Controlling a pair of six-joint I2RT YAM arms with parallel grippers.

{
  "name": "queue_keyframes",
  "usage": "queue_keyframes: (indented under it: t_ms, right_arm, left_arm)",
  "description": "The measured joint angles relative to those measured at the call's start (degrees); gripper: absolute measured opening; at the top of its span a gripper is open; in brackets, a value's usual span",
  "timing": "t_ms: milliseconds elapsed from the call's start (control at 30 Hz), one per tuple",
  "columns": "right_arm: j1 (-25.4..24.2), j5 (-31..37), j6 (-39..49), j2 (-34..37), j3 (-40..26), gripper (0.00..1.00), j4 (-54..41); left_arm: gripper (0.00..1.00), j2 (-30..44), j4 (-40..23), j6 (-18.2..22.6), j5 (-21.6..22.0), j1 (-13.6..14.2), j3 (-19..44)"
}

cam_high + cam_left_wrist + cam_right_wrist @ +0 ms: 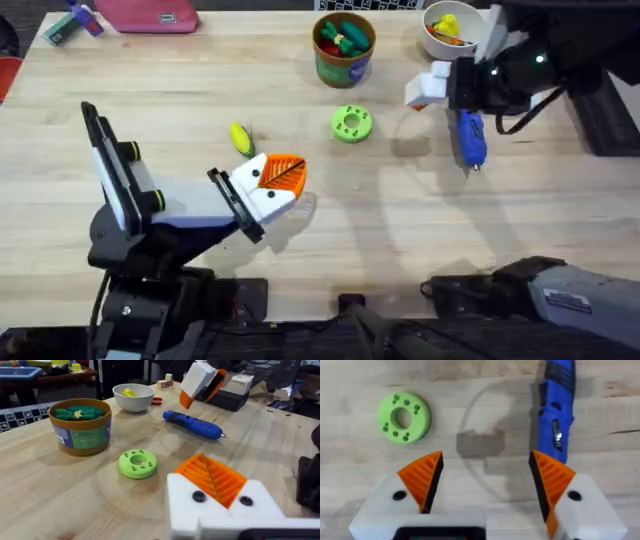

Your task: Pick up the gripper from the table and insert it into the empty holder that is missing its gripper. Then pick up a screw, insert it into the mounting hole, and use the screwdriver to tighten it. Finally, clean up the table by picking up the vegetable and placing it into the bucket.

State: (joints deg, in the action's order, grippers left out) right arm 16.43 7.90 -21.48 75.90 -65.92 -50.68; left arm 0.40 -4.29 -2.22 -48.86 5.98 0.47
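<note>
Right gripper (485, 487) spread wide above table (485, 420) beside screwdriver (556, 410), left gripper (215, 482) clenched, empty

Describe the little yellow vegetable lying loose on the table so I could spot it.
Start at the wooden table and find the flat green disc near its middle. Left of it lies the vegetable, alone on bare wood: yellow with a green tip, unlike the toys in containers.

No legible text; bucket (80, 425) label apparently too blurred.
</note>
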Motion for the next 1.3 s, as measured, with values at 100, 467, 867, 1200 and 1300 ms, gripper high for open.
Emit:
queue_keyframes:
  t_ms: [100, 467, 867, 1200, 1300]
  right_arm:
    - [-2.66, 0.00, 1.77, 0.00, 0.36, 0.994, 2.27]
    - [-18.90, -4.44, 13.09, -0.02, 0.14, 0.987, 1.27]
    - [-22.41, -5.86, 21.60, 8.63, -6.10, 0.975, -1.42]
    - [-22.48, -5.98, 24.86, 21.53, -10.73, 0.970, 0.31]
    - [-22.52, -6.05, 25.79, 25.05, -10.74, 0.959, 1.70]
  left_arm:
    - [0.018, 0.00, 0.00, 0.00, 0.00, 0.00, 0.00]
    - [0.018, 0.00, 0.00, 0.21, 0.00, 0.00, 0.00]
    - [0.018, 0.02, 0.00, 0.24, 0.00, 0.00, 0.00]
    - [0.018, 0.00, 0.00, 0.24, 0.00, 0.00, 0.00]
    - [0.018, 0.00, 0.00, 0.24, 0.00, 0.00, 0.00]
